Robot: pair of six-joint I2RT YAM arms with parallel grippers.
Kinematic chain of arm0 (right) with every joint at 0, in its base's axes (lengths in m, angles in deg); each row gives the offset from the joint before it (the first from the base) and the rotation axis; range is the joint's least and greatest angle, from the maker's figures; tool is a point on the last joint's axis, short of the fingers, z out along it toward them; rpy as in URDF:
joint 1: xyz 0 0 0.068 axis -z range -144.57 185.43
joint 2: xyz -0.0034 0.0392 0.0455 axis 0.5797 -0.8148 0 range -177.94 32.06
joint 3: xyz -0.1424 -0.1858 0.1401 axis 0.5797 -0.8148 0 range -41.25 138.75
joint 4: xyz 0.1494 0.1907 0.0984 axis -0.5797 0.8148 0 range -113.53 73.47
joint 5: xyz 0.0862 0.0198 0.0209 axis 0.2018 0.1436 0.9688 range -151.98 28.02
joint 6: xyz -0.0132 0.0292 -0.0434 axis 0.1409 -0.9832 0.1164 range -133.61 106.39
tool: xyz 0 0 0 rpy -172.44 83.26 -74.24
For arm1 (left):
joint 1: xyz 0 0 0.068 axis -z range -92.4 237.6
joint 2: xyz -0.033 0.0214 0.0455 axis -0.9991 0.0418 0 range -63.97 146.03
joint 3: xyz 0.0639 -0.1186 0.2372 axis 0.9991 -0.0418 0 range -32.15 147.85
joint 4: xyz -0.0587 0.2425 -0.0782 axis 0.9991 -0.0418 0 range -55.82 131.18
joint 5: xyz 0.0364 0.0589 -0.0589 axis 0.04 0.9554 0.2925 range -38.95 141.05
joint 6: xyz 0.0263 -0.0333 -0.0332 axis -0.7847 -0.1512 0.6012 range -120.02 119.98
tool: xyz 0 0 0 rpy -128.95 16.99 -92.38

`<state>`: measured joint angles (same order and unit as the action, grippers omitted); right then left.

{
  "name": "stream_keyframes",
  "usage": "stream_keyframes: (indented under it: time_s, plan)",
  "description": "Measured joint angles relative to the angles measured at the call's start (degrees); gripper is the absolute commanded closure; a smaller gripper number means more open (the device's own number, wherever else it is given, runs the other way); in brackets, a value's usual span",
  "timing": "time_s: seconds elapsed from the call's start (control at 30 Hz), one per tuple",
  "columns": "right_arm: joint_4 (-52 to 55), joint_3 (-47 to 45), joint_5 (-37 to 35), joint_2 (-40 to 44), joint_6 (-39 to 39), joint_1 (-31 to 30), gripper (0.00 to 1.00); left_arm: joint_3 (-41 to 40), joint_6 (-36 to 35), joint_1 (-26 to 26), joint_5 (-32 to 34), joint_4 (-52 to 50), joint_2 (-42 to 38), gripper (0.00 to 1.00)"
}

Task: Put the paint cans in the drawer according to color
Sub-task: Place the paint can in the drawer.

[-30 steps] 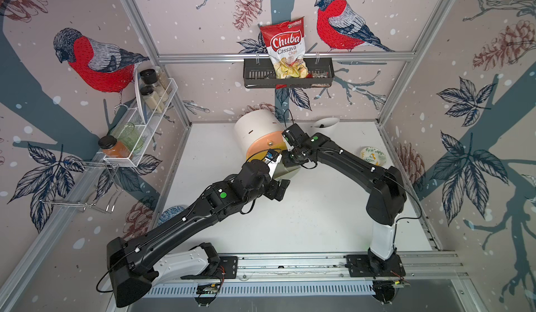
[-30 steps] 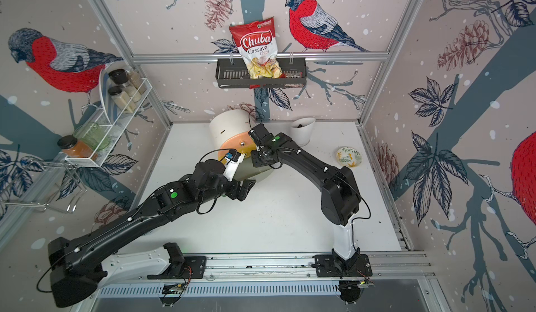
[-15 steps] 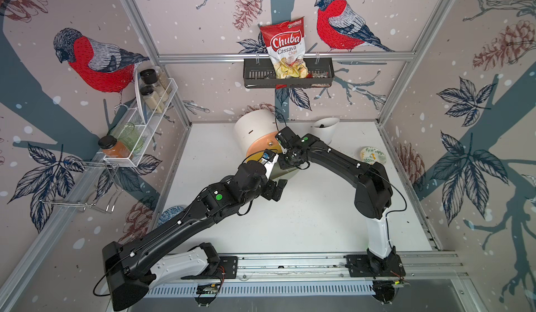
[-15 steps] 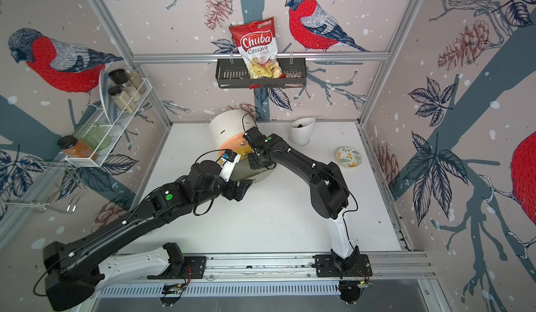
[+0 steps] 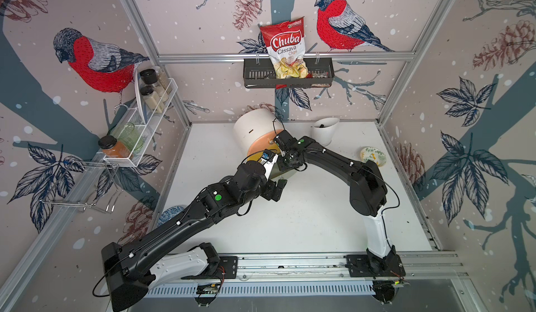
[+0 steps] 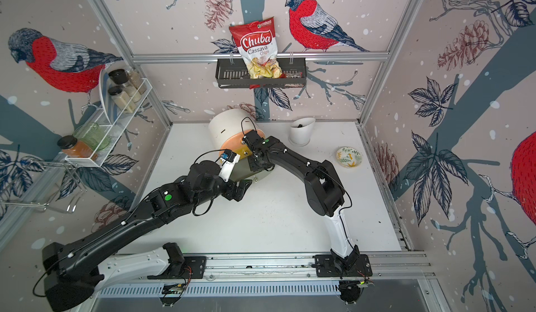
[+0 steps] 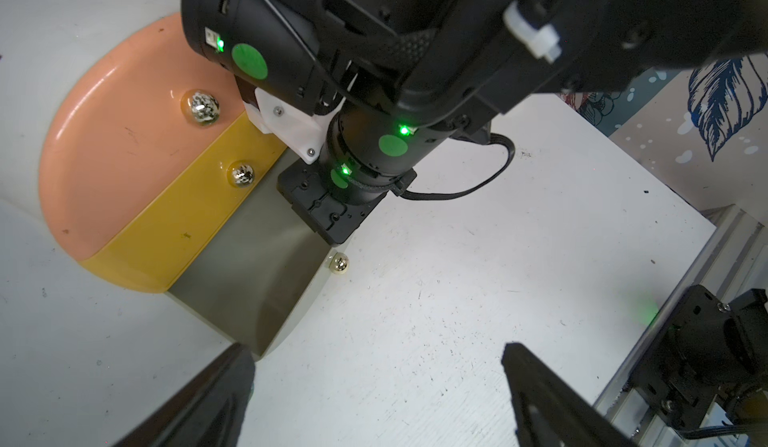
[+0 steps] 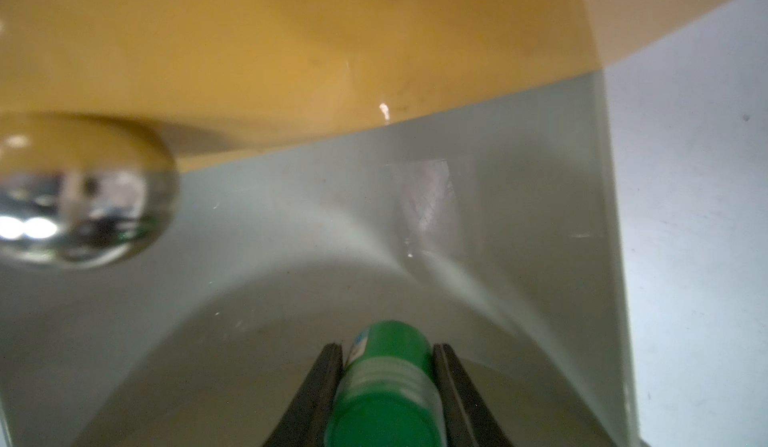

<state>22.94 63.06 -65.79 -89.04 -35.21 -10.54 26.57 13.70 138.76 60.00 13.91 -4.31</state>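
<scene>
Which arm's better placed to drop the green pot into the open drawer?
Right. The right gripper clamps the small green paint pot over the pulled-out grey-green drawer; the left gripper hangs open and empty nearby.

The green paint can [image 8: 386,386] and brass knob [image 8: 79,191] are blurred, each cut off at an edge.

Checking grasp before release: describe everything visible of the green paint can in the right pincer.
The green paint can is a tiny round pot, glossy, plastic-looking, with a pale label near its far end. It lies lengthwise, clamped between the dark fingers of the right pincer, inside the open grey-green drawer; floor contact unclear.
</scene>
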Motion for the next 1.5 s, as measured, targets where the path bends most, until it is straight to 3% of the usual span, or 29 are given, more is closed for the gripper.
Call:
stream_keyframes:
  time_s: [0.3, 0.7, 1.0, 1.5]
  plan:
    - [-2.1, -1.3, 0.2, -1.1, -1.9, 0.0, 0.64, -0.2, 0.1, 0.0, -0.4, 0.0, 0.0, 0.04]
    - [-3.7, -1.2, 0.2, -2.1, -3.7, 0.0, 0.53, -0.6, 0.9, 0.0, -1.3, 0.0, 0.0, 0.04]
    - [-2.6, 0.0, 0.2, -2.0, -3.8, 0.0, 0.52, -1.1, 1.0, 0.0, -1.4, 0.0, 0.0, 0.04]
    - [-0.1, 0.6, 0.0, 6.4, -3.8, -0.5, 0.52, -4.8, 5.5, -0.2, 1.6, 0.0, -1.5, 0.03]
